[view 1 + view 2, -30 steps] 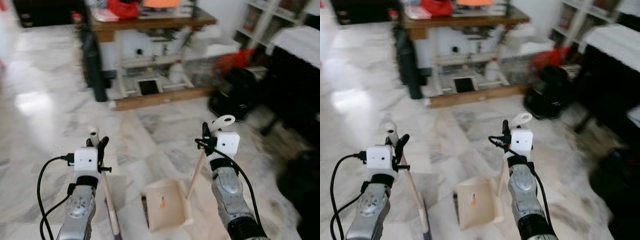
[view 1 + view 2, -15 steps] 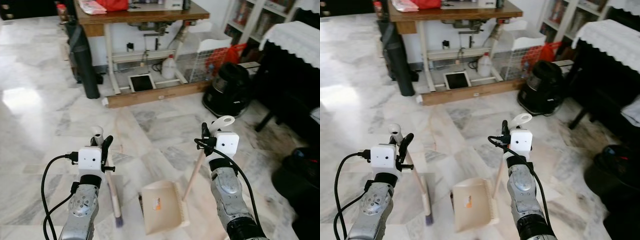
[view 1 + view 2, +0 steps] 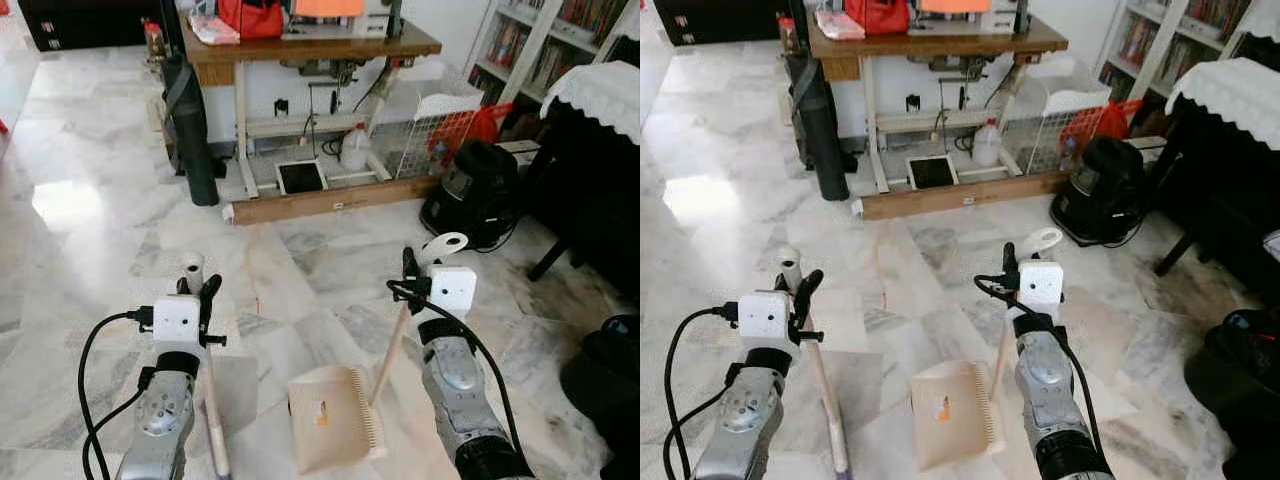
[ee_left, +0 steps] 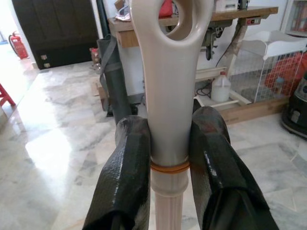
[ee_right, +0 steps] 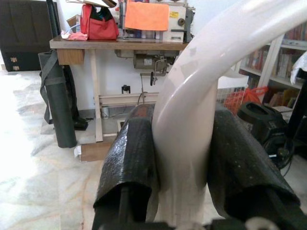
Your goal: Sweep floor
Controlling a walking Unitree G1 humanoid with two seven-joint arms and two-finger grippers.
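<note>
The dustpan [image 3: 335, 432] is a pale beige tray w/ a comb-like toothed edge on its right side and a small orange mark near its middle. It is lying flat on the marble floor [image 3: 90, 230], between the 2 arms, and a slim wooden handle is rising from it up to the right gripper [image 3: 412, 272]. That handle is ending in a white plastic loop sticking out above the gripper. In the right wrist view the 2 black fingers [image 5: 129, 158] are pinching the white loop part from both sides.

The broom [image 3: 212, 400] is a long pale stick w/ a cream plastic end that has a hole in it. It is standing just left of the dustpan, running down past the bottom edge of the head view, so the bristles can't be made out. The left gripper [image 3: 198, 290] is clamping it near the top; in the left wrist view both fingers [image 4: 127, 167] are pressing against the cream grip just above an orange ring.

Both silver arms are reaching forward and slightly up, wrists at about the same height, w/ the dustpan between and below them. Black cable is looping off the left wrist.

Well beyond the dustpan a wooden table [image 3: 300, 50] is standing w/ a red bag [image 3: 255, 18] on top. A black vacuum cleaner [image 3: 475, 200] is sitting to the table's right, and a dark rolled mat [image 3: 190, 120] is leaning at its left.
</note>
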